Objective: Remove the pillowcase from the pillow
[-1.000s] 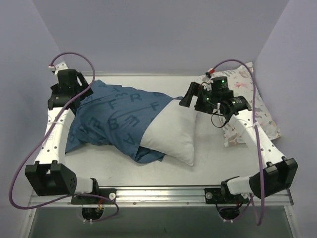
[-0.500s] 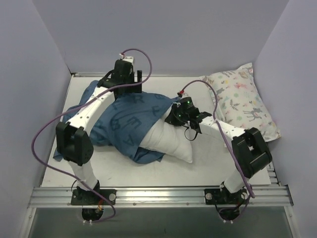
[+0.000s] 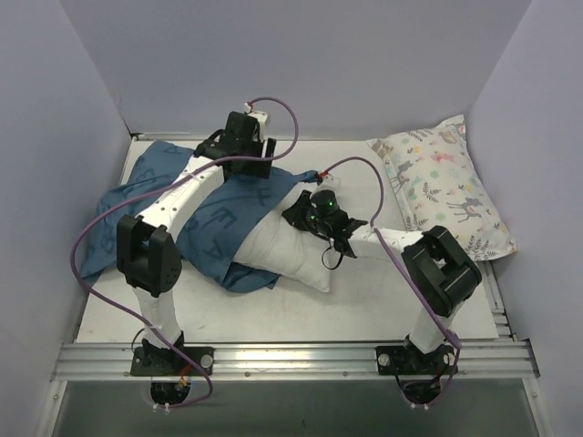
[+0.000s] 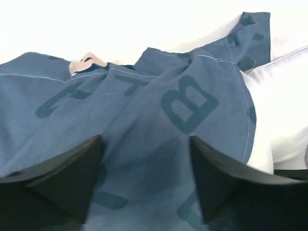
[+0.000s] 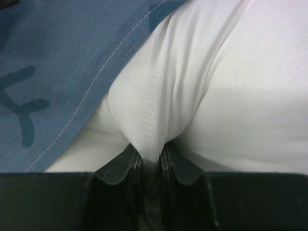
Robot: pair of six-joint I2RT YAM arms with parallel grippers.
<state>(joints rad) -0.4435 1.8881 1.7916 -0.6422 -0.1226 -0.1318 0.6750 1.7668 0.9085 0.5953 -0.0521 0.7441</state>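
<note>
The dark teal lettered pillowcase [image 3: 209, 214] lies across the middle-left of the table, still covering the left part of the plain white pillow [image 3: 282, 255]. In the top view my left gripper [image 3: 253, 164] hovers over the case's back edge. Its wrist view shows that gripper [image 4: 144, 178] open just above the blue cloth [image 4: 144, 110], with the small patch [image 4: 86, 62] farther off. My right gripper [image 3: 302, 214] sits on the pillow's bare upper end. The right wrist view shows it [image 5: 150, 154] shut on a pinched fold of white pillow fabric [image 5: 159, 106], beside the case's hem [image 5: 57, 72].
A smaller animal-print pillow [image 3: 446, 182] lies at the back right against the wall. Purple cables loop from both wrists. The enclosure walls stand close on the left, back and right. The metal rail [image 3: 291, 360] runs along the near edge.
Both arms swung in from the sides. The right gripper closed on the white pillow and shifted left with it; the case now spreads farther left. The left gripper came over the case.
</note>
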